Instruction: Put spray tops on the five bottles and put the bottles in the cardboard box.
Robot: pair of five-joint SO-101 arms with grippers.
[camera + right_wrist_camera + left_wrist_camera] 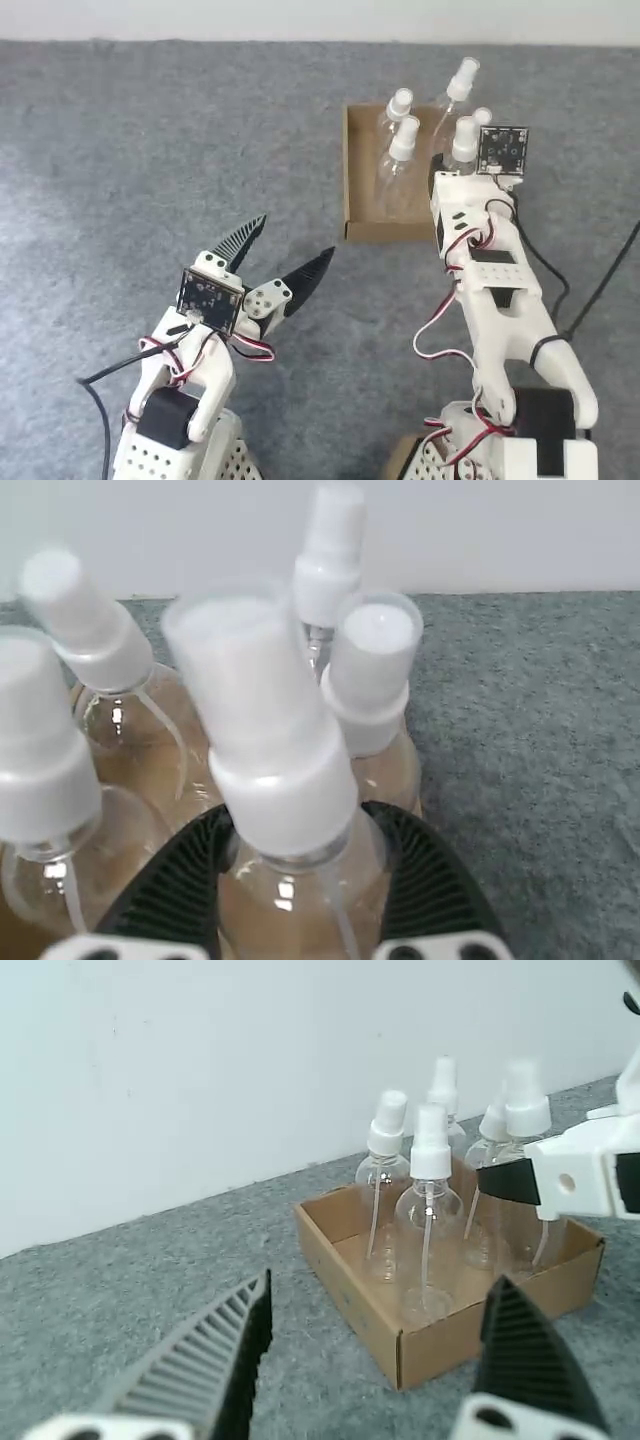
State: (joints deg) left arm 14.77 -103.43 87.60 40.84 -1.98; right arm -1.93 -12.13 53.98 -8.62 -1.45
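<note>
- every bottle: clear, glossy plastic
- spray tops: smooth white plastic
- cardboard box: matt brown card
- table cover: rough grey cloth
- left gripper: matt black ribbed plastic

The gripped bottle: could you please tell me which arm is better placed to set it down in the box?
Likely right. The right gripper grips that bottle inside the cardboard box; the left gripper is open, apart from the box.

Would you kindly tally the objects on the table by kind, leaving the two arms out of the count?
bottles with spray tops: 5
cardboard box: 1
Total: 6
</note>
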